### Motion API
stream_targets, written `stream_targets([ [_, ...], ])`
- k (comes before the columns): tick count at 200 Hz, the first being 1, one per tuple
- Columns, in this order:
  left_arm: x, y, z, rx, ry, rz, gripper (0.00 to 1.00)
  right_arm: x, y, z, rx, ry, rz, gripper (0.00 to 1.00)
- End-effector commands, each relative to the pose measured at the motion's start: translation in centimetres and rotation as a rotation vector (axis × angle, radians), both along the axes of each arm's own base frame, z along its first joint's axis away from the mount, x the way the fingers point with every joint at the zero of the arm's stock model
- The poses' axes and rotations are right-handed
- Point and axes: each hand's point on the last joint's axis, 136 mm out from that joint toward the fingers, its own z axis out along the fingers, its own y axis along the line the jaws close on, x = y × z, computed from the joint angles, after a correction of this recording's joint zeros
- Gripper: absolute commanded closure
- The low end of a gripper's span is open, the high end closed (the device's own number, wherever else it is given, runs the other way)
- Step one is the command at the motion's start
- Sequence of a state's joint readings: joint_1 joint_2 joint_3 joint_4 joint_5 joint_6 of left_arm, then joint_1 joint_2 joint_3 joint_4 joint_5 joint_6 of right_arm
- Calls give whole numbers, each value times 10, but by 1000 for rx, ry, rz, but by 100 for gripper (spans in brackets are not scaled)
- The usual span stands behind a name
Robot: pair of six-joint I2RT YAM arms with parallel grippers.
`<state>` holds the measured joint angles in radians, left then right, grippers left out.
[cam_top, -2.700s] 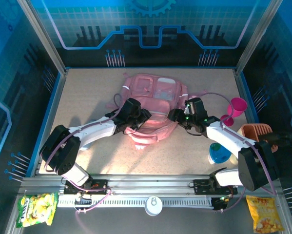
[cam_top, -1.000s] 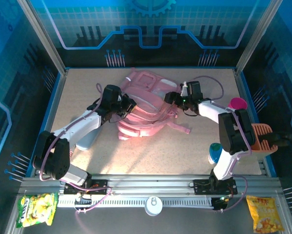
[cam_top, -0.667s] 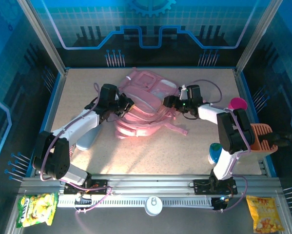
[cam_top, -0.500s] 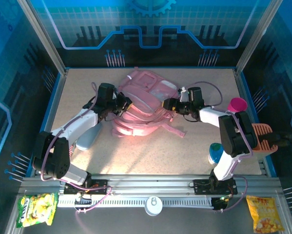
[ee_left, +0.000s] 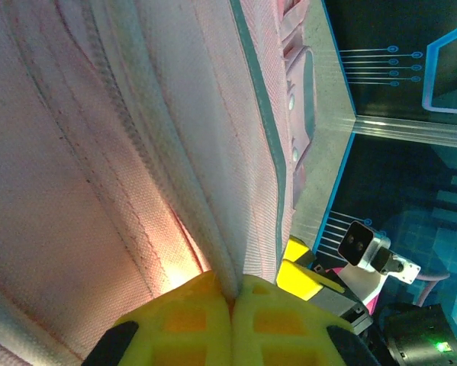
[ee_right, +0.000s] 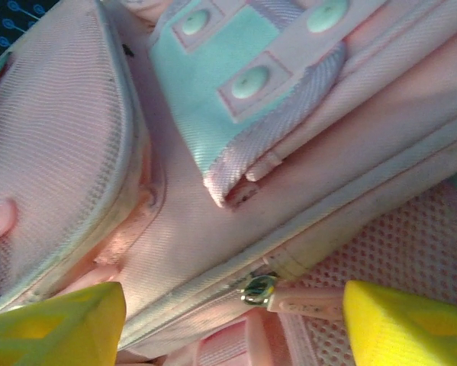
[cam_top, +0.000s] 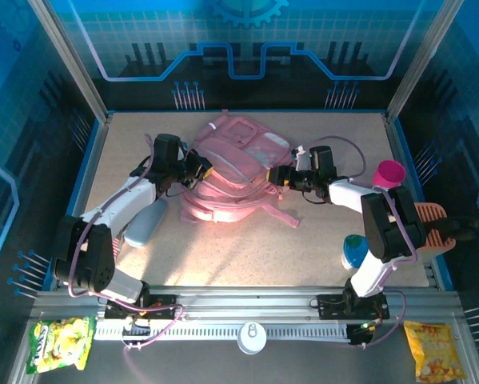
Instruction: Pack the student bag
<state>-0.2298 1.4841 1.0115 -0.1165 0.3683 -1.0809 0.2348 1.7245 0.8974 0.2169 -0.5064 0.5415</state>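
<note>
The table (cam_top: 303, 248) bears the bag (cam_top: 231, 164), which lies crumpled at the middle toward the far side, pink, with a pale strap trailing to the near right. The left gripper (cam_top: 197, 170) is at the bag's left edge; in the left wrist view its yellow pads (ee_left: 190, 320) are pressed together, and a pale ridge of the bag's fabric (ee_left: 98, 152) is pinched between them. The right gripper (cam_top: 277, 176) is at the bag's right edge; in the right wrist view its jaws stand wide apart, with nothing held, and the zip pull (ee_right: 260, 290) lies between them, touching neither. A grey-blue pouch (cam_top: 145, 222) lies near the left arm, apart from the bag. At the right edge are an orange basket (cam_top: 431, 228) and a magenta cup (cam_top: 389, 172).
</note>
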Motion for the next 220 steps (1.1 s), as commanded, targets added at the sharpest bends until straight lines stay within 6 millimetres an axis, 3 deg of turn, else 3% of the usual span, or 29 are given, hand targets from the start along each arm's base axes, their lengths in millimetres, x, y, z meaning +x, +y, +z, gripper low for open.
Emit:
stream_targets([
  [1, 17, 0, 47, -32, -146, -25, 100, 7, -8, -13, -40, 25, -34, 22],
  [29, 17, 0, 47, -39, -144, -27, 100, 5, 3, -21, 7, 54, -7, 21],
  [75, 19, 2, 45, -44, -135, -26, 100, -10, 29, -8, 88, 30, 113, 23],
  [115, 19, 5, 42, -44, -129, -20, 100, -18, 33, 7, 104, -21, 159, 38],
  [146, 19, 7, 42, -47, -128, -18, 100, -21, 35, 7, 107, -19, 176, 50],
  [220, 19, 8, 41, -46, -125, -16, 100, -22, 30, 4, 49, -25, 155, 63],
])
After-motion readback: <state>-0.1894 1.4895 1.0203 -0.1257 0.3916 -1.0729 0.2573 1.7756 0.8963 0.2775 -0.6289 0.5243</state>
